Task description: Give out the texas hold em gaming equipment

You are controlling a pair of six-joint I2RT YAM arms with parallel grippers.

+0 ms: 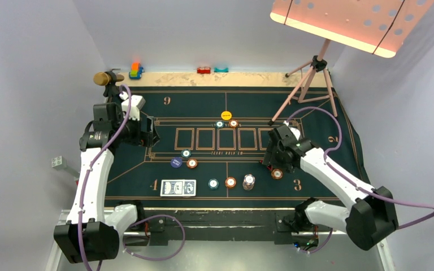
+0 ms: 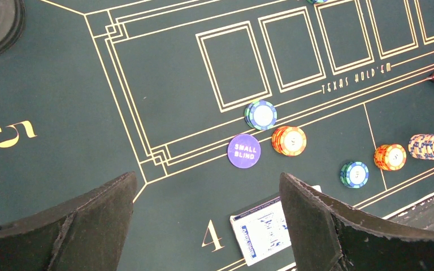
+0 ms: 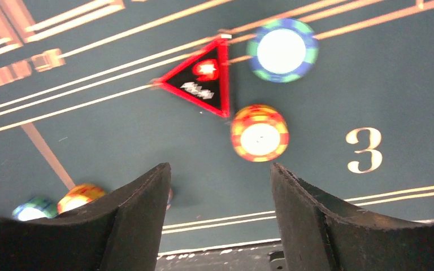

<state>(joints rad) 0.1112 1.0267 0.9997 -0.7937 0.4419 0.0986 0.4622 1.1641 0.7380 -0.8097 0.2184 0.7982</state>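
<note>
The right pincer (image 3: pixel 220 169) hangs open and empty; the orange chip (image 3: pixel 259 133) lies at its one o'clock, just beside the triangle marker (image 3: pixel 203 79). A careless descent could knock both askew. The left pincer (image 2: pixel 209 180) gapes wide, empty.

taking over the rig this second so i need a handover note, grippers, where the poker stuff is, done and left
Left gripper: open, empty.
Right gripper: open, empty, over seat 3.
Seat 3: red-black triangle marker, round teal chip, round orange chip, upright striped chip stack.
Seat 4: blue-backed playing cards.
Dark blue small-blind disc left of centre; yellow disc far side.
Done: teal-orange pairs at four spots.
Left: likely cards for other seats; only seat 4 has any.
</note>
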